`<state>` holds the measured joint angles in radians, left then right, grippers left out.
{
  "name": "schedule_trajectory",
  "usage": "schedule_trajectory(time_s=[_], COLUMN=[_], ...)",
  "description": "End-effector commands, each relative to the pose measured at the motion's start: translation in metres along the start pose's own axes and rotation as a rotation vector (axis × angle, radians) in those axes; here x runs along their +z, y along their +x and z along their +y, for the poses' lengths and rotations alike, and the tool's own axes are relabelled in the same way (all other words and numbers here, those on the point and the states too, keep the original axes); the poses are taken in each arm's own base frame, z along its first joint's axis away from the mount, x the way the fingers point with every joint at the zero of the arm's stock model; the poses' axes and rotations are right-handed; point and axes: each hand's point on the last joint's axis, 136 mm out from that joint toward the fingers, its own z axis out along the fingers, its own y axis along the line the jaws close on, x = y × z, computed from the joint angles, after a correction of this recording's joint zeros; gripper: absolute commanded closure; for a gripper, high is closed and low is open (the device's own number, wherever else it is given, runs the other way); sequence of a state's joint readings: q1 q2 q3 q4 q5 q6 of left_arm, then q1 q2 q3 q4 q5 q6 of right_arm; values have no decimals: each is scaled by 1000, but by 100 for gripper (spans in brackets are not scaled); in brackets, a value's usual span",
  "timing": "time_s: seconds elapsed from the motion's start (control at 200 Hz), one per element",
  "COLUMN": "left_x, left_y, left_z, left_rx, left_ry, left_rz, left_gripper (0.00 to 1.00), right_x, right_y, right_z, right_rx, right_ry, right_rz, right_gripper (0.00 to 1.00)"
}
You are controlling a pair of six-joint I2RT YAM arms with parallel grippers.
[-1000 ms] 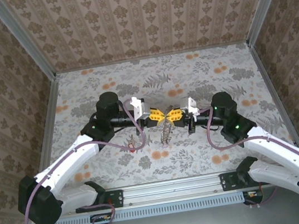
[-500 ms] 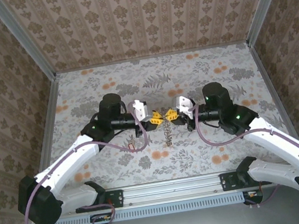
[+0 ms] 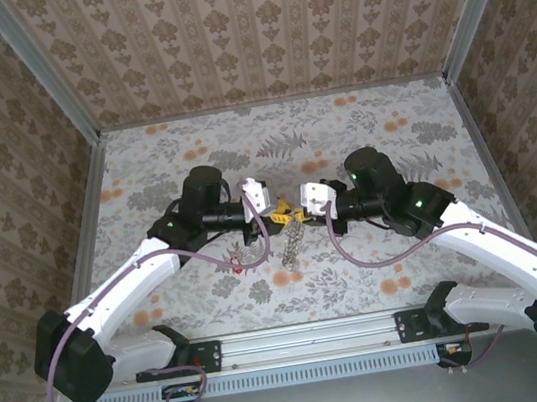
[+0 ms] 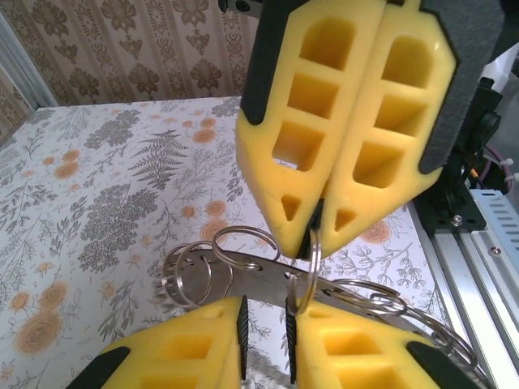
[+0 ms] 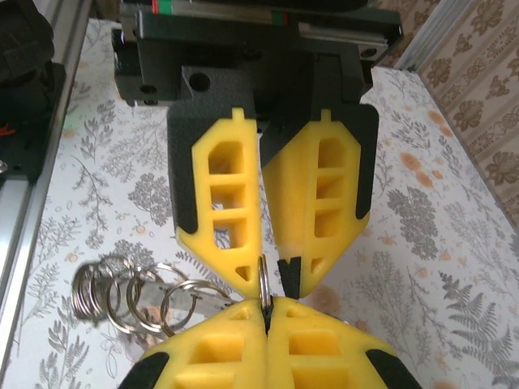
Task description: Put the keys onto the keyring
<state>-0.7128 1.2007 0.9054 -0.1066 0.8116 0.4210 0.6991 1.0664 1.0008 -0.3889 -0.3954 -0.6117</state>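
Note:
The keyring (image 4: 315,267) is a thin steel split ring standing on edge, threaded through a flat metal strip (image 4: 259,271) that carries several more rings (image 4: 190,271). My right gripper (image 5: 266,304) is shut on the keyring (image 5: 263,279). It comes in from above in the left wrist view (image 4: 316,223). My left gripper (image 4: 266,312) faces it tip to tip, jaws slightly apart, with the ring in the gap and not pinched. From above, both grippers (image 3: 273,217) (image 3: 296,215) meet over the table's middle and the strip (image 3: 293,241) dangles below. The keys (image 3: 244,258), small metal with a red spot, lie under the left forearm.
Floral tabletop (image 3: 391,142) with patterned walls on three sides and an aluminium rail (image 3: 309,336) along the near edge. Purple cables loop off both wrists close to the grippers.
The left jaws have parted from shut. The right arm has swung left and the meeting point of both grippers has shifted slightly left and nearer. The dangling strip moved with them.

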Motion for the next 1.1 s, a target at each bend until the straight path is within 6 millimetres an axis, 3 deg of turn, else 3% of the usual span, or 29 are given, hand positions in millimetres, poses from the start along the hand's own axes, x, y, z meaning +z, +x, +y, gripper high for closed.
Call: schedule_trajectory(time_s=[0.0, 0.275, 0.665, 1.1], left_x=[-8, -4, 9, 6], left_y=[-21, -27, -16, 0], left_z=[-10, -15, -16, -12], left_rx=[78, 79, 94, 109], left_ry=[33, 82, 91, 34], left_rz=[-57, -78, -5, 79], left_gripper=[77, 76, 77, 79], right_x=[-5, -5, -2, -3], right_y=[3, 7, -2, -8], right_z=[-2, -3, -2, 2], right_rx=[-64, -99, -82, -61], right_ry=[26, 23, 14, 5], right_rz=[40, 110, 84, 39], right_gripper=[100, 100, 100, 100])
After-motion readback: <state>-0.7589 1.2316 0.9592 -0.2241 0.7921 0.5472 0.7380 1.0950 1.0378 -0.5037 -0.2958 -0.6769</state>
